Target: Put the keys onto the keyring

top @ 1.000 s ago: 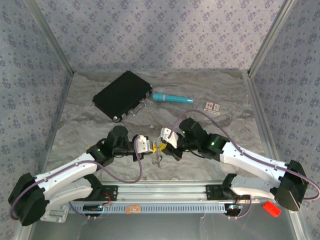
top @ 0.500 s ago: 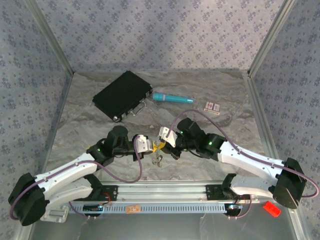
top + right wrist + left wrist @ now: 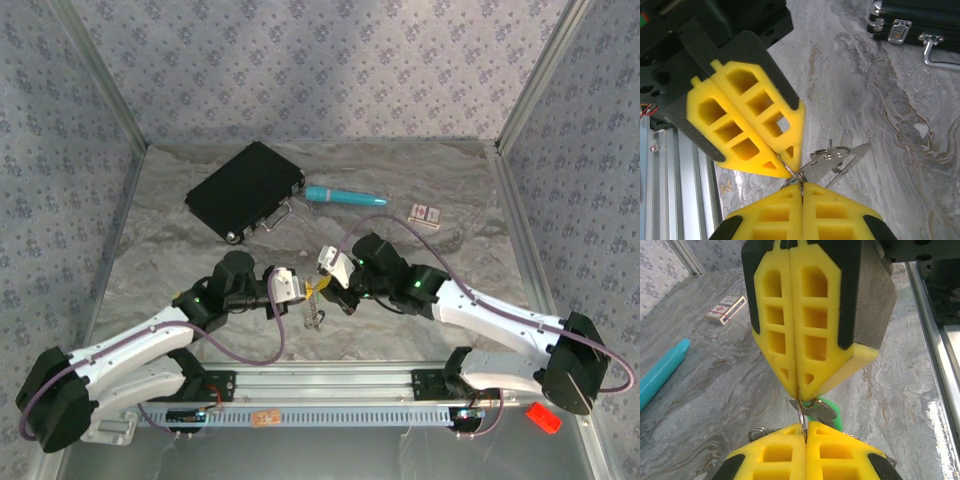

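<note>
Above the marble table's middle, my left gripper (image 3: 306, 292) and right gripper (image 3: 323, 287) meet tip to tip. Both are shut on the thin silvery keyring (image 3: 802, 416), which runs edge-on between their yellow fingertips. In the left wrist view my own gripper (image 3: 805, 434) pinches the ring from below and the right gripper (image 3: 800, 391) from above. A flat silvery key (image 3: 826, 411) with a green head (image 3: 835, 416) hangs beside the ring. The right wrist view has my own gripper (image 3: 801, 187) below and the left gripper (image 3: 789, 169) at upper left, with flat silvery metal (image 3: 837, 164) and a small ring hanging to the right. A short chain (image 3: 317, 318) dangles below the tips.
A black case (image 3: 245, 190) with a metal handle lies at the back left. A teal pen (image 3: 345, 196) lies right of it, and a small card box (image 3: 426, 214) further right. Patterned walls enclose the table. A metal rail (image 3: 330, 385) runs along the near edge.
The right arm has crept slightly left and away, carrying its gripper with it. Both grippers stay shut, tip to tip, on the ring.
</note>
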Action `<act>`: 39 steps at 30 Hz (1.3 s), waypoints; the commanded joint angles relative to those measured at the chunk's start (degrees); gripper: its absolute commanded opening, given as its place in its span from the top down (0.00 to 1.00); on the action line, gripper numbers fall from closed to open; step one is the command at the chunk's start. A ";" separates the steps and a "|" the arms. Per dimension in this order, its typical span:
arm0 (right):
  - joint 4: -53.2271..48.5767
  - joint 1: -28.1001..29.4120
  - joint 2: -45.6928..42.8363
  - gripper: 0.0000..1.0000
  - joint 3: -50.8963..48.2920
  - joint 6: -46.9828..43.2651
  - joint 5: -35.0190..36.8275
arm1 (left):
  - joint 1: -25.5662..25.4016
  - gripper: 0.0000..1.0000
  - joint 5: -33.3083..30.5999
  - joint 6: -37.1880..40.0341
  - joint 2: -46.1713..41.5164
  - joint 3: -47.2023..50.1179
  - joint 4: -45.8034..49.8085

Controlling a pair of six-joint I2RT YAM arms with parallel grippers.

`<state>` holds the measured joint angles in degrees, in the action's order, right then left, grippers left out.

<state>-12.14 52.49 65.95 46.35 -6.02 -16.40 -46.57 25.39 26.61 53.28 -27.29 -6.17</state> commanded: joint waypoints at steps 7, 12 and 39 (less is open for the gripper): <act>4.89 -2.82 1.35 1.00 -0.07 10.16 2.41 | -1.69 1.00 -0.56 1.17 -3.93 1.88 -6.21; 6.01 -3.23 1.82 1.00 -0.12 11.56 -1.01 | -1.88 1.00 -2.47 0.66 -4.15 2.64 -7.48; 10.28 2.58 -5.40 1.00 -7.24 -28.98 17.31 | -2.01 1.00 -7.84 -28.50 -3.29 3.89 -12.97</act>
<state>-6.37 53.17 61.71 41.25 -20.91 -6.85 -48.14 17.08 6.72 50.02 -23.03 -16.64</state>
